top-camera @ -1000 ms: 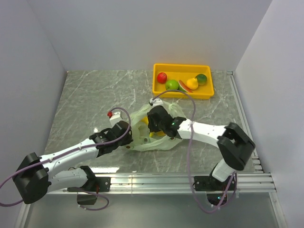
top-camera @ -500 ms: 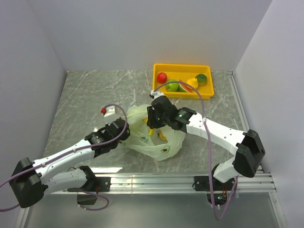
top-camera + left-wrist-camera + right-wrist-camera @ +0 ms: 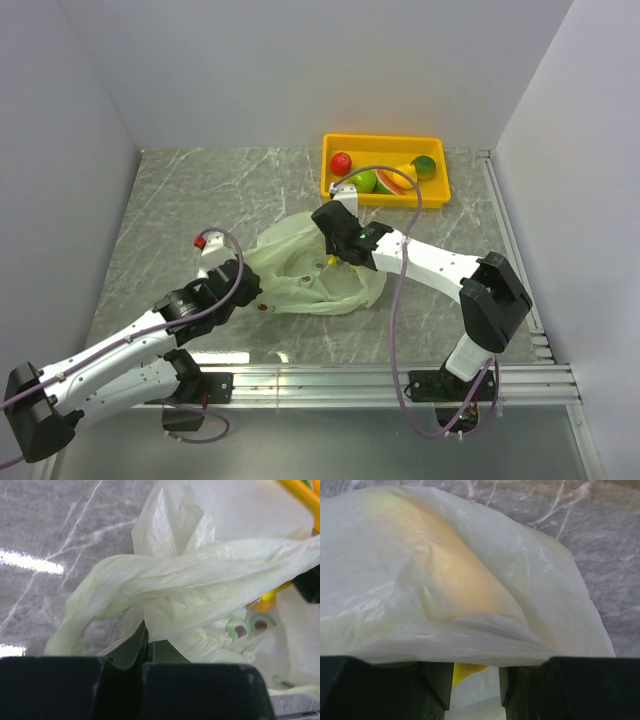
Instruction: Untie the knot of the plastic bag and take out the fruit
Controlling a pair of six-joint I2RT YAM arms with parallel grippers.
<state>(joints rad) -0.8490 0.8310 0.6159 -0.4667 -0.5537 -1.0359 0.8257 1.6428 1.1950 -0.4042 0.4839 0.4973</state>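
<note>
Found bare table (image 3: 190,190) at far left and along the near edge. Met the plastic bag (image 3: 300,270) spread across the centre, the right arm (image 3: 430,265) slanting over its right side, and the yellow tray (image 3: 432,200) just beyond.

Camera layout
Overhead faced down; wrist views sat close behind left tool (image 3: 146,647) and right tool (image 3: 476,684), all sharing the plastic bag (image 3: 300,268).

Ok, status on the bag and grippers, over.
Left gripper shut on the plastic bag edge. Right gripper draped in film, grip unclear, yellow piece between fingers. No knot visible. Some fruit in the yellow tray.
</note>
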